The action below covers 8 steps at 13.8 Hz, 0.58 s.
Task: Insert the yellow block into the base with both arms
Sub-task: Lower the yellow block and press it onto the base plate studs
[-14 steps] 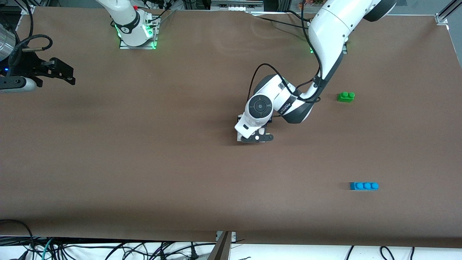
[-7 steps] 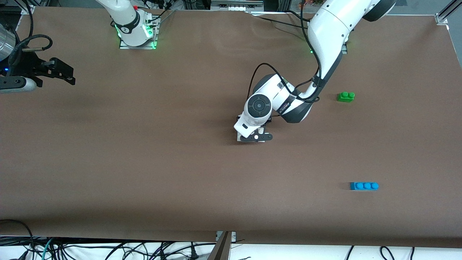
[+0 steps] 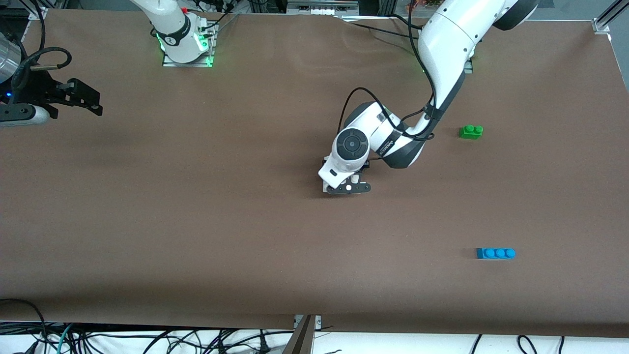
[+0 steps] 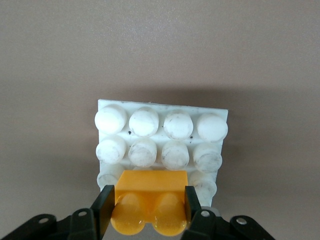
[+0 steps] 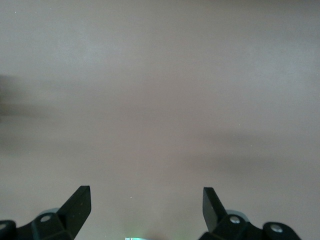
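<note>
In the left wrist view my left gripper (image 4: 150,200) is shut on the yellow block (image 4: 151,186), a two-stud brick gripped by its short ends. The block is at the edge row of the white studded base (image 4: 161,131); I cannot tell whether it is seated on the studs. In the front view the left gripper (image 3: 348,187) is low over the table's middle and hides the block and nearly all of the base. My right gripper (image 3: 88,101) waits open and empty at the right arm's end of the table; its wrist view (image 5: 147,200) shows only bare tabletop.
A green two-stud brick (image 3: 471,131) lies toward the left arm's end of the table. A blue three-stud brick (image 3: 496,253) lies nearer the front camera at that same end. The brown table cover (image 3: 196,221) stretches around them.
The left wrist has shifted very slightly over the base. The right arm and the loose bricks have not moved.
</note>
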Each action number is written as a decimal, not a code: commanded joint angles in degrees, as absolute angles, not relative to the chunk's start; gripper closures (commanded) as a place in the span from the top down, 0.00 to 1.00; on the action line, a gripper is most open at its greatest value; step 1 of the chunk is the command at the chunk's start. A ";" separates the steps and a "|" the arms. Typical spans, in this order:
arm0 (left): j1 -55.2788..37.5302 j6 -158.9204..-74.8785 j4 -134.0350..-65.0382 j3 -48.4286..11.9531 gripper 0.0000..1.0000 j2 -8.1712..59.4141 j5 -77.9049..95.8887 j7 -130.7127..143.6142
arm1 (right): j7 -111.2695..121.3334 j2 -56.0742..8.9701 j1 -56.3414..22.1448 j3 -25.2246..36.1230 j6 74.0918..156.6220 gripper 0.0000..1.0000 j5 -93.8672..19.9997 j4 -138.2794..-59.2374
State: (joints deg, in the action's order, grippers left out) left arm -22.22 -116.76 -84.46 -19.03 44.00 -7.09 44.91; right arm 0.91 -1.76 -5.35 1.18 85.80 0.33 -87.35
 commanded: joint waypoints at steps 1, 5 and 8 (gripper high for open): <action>-23.03 -118.03 -84.64 -18.19 0.34 44.56 -8.44 45.09 | 1.23 -1.41 -5.18 1.05 85.61 0.99 0.79 -87.19; -23.47 -118.21 -84.90 -18.19 0.37 45.09 -9.14 45.62 | 1.23 -1.41 -5.10 1.05 85.61 0.99 0.79 -87.19; -23.38 -117.86 -84.90 -18.19 1.00 44.83 -9.14 48.50 | 1.14 -1.41 -5.18 1.05 85.52 0.99 0.62 -87.19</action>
